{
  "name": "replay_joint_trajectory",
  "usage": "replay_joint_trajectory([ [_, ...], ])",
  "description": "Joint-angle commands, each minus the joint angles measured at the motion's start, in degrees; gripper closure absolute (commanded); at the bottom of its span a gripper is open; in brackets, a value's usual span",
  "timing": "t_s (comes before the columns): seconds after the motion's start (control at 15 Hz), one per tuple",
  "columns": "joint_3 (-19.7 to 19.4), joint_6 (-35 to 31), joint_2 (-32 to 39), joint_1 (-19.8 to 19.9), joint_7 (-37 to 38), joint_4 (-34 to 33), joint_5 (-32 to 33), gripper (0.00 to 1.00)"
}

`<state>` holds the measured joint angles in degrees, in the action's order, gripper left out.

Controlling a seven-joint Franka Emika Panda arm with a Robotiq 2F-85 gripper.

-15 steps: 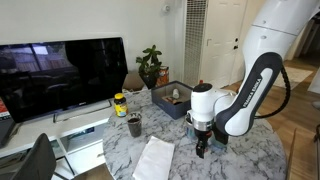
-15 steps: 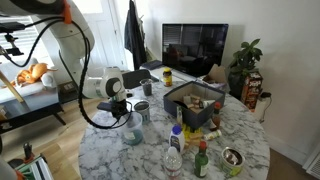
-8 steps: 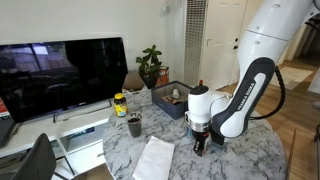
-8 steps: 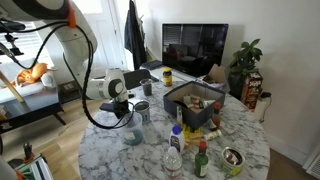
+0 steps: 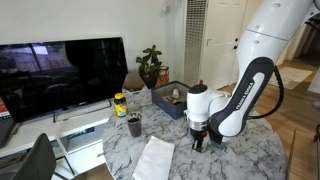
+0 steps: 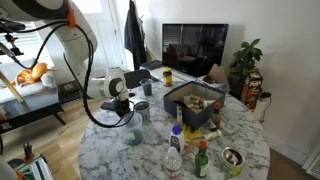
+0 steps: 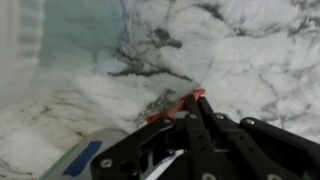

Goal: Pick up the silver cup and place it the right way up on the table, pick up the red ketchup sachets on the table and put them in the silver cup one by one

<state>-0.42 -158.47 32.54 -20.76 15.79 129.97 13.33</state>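
In the wrist view my gripper [image 7: 196, 97] is shut on a red ketchup sachet [image 7: 165, 113], whose red edge sticks out to the left of the black fingertips just above the marbled table [image 7: 260, 50]. In both exterior views the gripper [image 5: 197, 146] [image 6: 124, 118] points down at the tabletop. The silver cup [image 6: 143, 110] stands upright just beside the gripper, next to a clear tumbler [image 6: 133, 131]. The pale green side of the tumbler [image 7: 60, 35] fills the wrist view's upper left.
A dark cup [image 5: 134, 125] and a yellow-lidded jar [image 5: 120, 104] stand toward the TV side. A white sheet [image 5: 155, 160] lies at the near edge. A dark tray of items [image 6: 190, 100], several bottles [image 6: 175, 150] and a tin [image 6: 232, 158] crowd the other side of the table.
The jaws have closed from wide open onto the red sachet. The arm has shifted slightly and stayed low over the table.
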Motion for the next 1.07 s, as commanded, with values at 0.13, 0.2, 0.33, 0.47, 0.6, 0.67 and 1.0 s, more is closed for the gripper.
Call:
replay_joint_trajectory([
  [0.13, -1.1, 2.1, -4.5, -2.1, 1.4, 2.1, 0.1, 1.0],
  [0.2, -0.8, 3.5, -6.4, -2.1, 1.0, 3.0, 0.2, 1.0],
  [0.33, -0.2, 6.7, -10.6, -2.0, 0.9, 4.8, 0.5, 1.0],
  [0.47, 1.1, 10.7, -15.5, -1.2, 0.3, 6.3, 0.6, 1.0],
  [0.6, 3.0, 14.9, -20.3, 0.1, -1.0, 7.5, 0.0, 1.0],
  [0.67, 4.0, 16.4, -22.2, 0.9, -1.8, 7.8, -0.4, 1.0],
  [1.0, 5.5, 16.6, -27.3, 3.6, 0.0, 6.8, 1.4, 1.0],
])
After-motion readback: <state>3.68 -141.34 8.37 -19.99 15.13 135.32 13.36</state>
